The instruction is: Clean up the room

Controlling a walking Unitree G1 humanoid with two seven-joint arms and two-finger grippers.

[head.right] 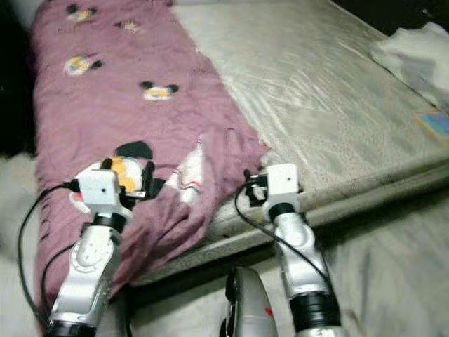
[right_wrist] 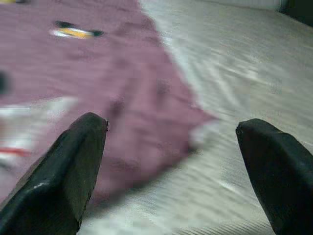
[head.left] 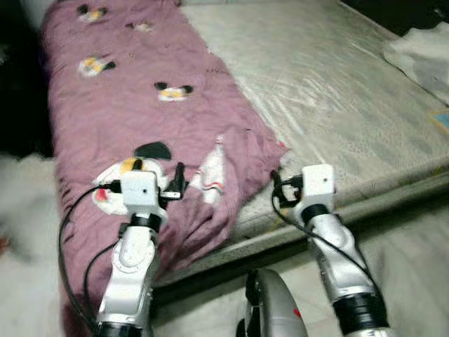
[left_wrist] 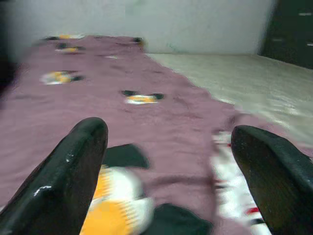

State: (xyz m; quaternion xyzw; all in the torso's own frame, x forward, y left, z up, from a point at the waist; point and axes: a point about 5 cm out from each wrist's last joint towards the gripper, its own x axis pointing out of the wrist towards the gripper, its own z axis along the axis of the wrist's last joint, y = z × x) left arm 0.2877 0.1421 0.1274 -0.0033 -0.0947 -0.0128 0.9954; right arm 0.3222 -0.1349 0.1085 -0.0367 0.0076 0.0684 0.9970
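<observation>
Left gripper (left_wrist: pixel 168 161) fingers spread apart over purple blanket (head.left: pixel 133 105), right gripper (right_wrist: pixel 171 171) fingers also wide apart above blanket's corner, bare mattress (head.left: pixel 337 91) alongside

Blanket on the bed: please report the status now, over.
Left gripper open, over the purple blanket. Right gripper open, over the blanket's edge on the mattress. Blanket not grasped, hangs off the bed. White cloth far right.
</observation>
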